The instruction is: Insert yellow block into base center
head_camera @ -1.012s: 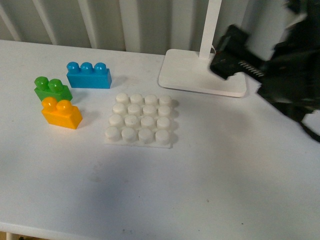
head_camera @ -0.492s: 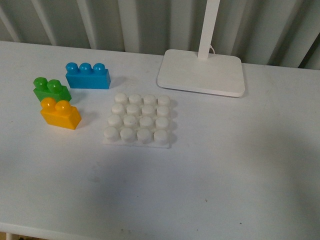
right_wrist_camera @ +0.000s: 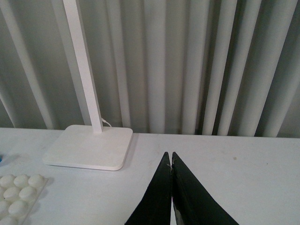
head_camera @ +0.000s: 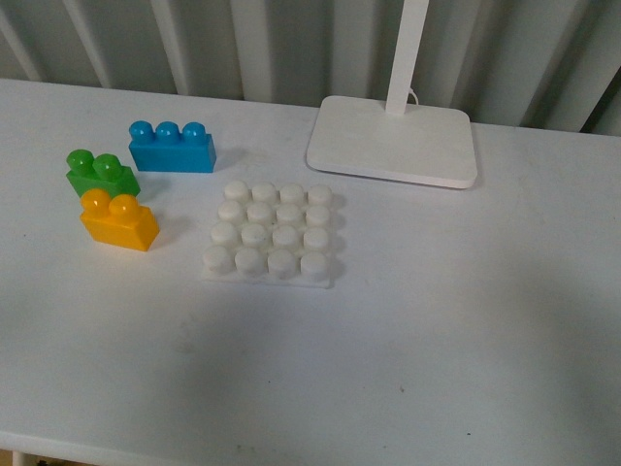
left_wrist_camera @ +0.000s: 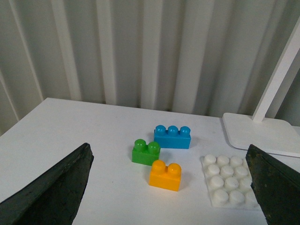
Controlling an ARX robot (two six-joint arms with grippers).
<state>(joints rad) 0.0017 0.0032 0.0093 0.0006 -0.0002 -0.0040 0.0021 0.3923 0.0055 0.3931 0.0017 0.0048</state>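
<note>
The yellow block (head_camera: 118, 220) stands upright on the white table at the left, studs up, right in front of a green brick (head_camera: 101, 174). The white studded base (head_camera: 272, 236) lies flat a short way to its right, with nothing on it. Neither arm shows in the front view. In the left wrist view my left gripper (left_wrist_camera: 171, 180) is open wide, its dark fingers (left_wrist_camera: 51, 190) at both edges of the picture, with the yellow block (left_wrist_camera: 165, 175) and the base (left_wrist_camera: 228, 186) lying on the table ahead between them. My right gripper (right_wrist_camera: 170, 157) is shut, empty, over bare table right of the base (right_wrist_camera: 14, 195).
A blue three-stud brick (head_camera: 173, 147) sits behind the green one. The white lamp foot (head_camera: 393, 141) with its upright post stands behind the base. A corrugated grey wall (head_camera: 291, 44) closes off the back of the table.
One second ago the right arm filled the upper right of the front view over the lamp foot. It has since left that view. The blocks and the base have not moved.
</note>
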